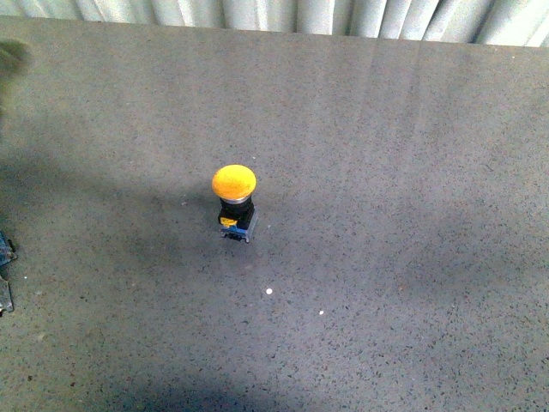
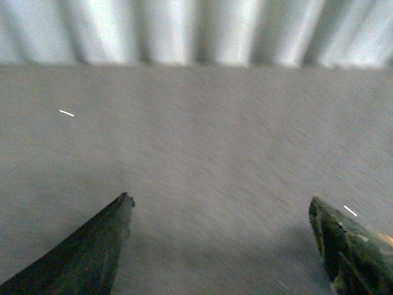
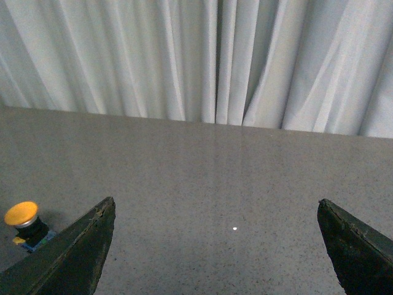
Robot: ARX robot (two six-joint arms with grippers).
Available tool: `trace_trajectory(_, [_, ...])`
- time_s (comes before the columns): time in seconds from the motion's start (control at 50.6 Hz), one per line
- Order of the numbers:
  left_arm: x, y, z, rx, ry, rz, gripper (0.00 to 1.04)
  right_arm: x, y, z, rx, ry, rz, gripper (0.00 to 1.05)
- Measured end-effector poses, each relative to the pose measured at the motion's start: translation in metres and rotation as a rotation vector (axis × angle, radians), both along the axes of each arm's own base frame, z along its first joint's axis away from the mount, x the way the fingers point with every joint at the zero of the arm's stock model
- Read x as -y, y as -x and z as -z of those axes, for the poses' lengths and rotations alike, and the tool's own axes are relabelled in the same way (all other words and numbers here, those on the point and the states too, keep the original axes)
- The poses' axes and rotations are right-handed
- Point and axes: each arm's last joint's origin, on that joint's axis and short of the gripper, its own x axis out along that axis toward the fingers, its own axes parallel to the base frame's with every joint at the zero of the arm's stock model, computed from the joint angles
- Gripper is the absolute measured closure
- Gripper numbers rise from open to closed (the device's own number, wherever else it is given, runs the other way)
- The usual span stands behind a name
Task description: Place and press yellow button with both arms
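Note:
The yellow button [image 1: 234, 183] stands upright near the middle of the grey speckled table [image 1: 386, 172], its orange-yellow cap on a black collar and a blue base with a yellow tab. It also shows in the right wrist view [image 3: 21, 214], beside one finger. My right gripper [image 3: 215, 206] is open and empty, with bare table between its fingers. My left gripper [image 2: 221, 203] is open and empty over bare table; that view is blurred and only a bit of the button shows at its right edge. Only a dark sliver of the left arm [image 1: 5, 257] shows at the front view's left edge.
A white pleated curtain [image 3: 202, 61] hangs behind the table's far edge. Two small white specks [image 1: 269, 291] lie on the table in front of the button. Dark shadows fall across the table's left and near parts.

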Motion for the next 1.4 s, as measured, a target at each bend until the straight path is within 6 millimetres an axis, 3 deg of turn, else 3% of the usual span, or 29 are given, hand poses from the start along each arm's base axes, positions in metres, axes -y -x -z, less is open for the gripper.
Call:
trace_trajectory(0.02, [-0.007, 0.003, 0.000, 0.043, 0.000, -0.046, 0.26, 0.000, 0.000, 0.000, -0.010, -0.002, -0.009, 0.09])
trace_trajectory(0.059, [-0.021, 0.015, -0.002, 0.129, -0.002, -0.139, 0.35, 0.000, -0.001, -0.001, -0.204, -0.054, -0.063, 0.09])
trace_trajectory(0.158, [-0.027, 0.036, -0.008, 0.193, 0.000, -0.168, 0.53, 0.001, -0.015, -0.011, -0.574, -0.133, -0.070, 0.09])
trace_trajectory(0.276, [-0.027, 0.053, -0.006, 0.186, -0.005, -0.168, 0.80, -0.002, -0.061, -0.049, -0.532, -0.078, -0.087, 0.09])
trace_trajectory(0.395, [-0.027, 0.067, -0.007, 0.189, -0.004, -0.165, 1.03, -0.024, -0.113, -0.066, -0.531, -0.017, -0.166, 0.09])
trace_trajectory(0.533, [-0.027, 0.077, -0.007, 0.190, -0.007, -0.165, 1.03, -0.063, -0.162, -0.066, -0.575, 0.035, -0.249, 0.09])
trace_trajectory(0.652, [-0.027, 0.084, -0.008, 0.192, -0.008, -0.165, 1.03, -0.096, -0.190, -0.060, -0.627, 0.064, -0.297, 0.10])
trace_trajectory(0.869, [-0.027, 0.096, -0.010, 0.198, -0.008, -0.165, 1.03, -0.159, -0.218, -0.036, -0.747, 0.062, -0.389, 0.50])
trace_trajectory(1.027, [-0.027, 0.101, -0.012, 0.205, -0.007, -0.165, 1.03, -0.177, -0.221, -0.021, -0.797, 0.053, -0.411, 0.71])
trace_trajectory(1.185, [-0.027, 0.108, -0.014, 0.212, -0.006, -0.165, 1.03, -0.186, -0.223, -0.003, -0.855, 0.039, -0.410, 1.03])
trace_trajectory(1.402, [-0.027, 0.114, -0.015, 0.215, -0.006, -0.165, 1.03, -0.188, -0.226, 0.004, -0.878, 0.021, -0.403, 1.03])
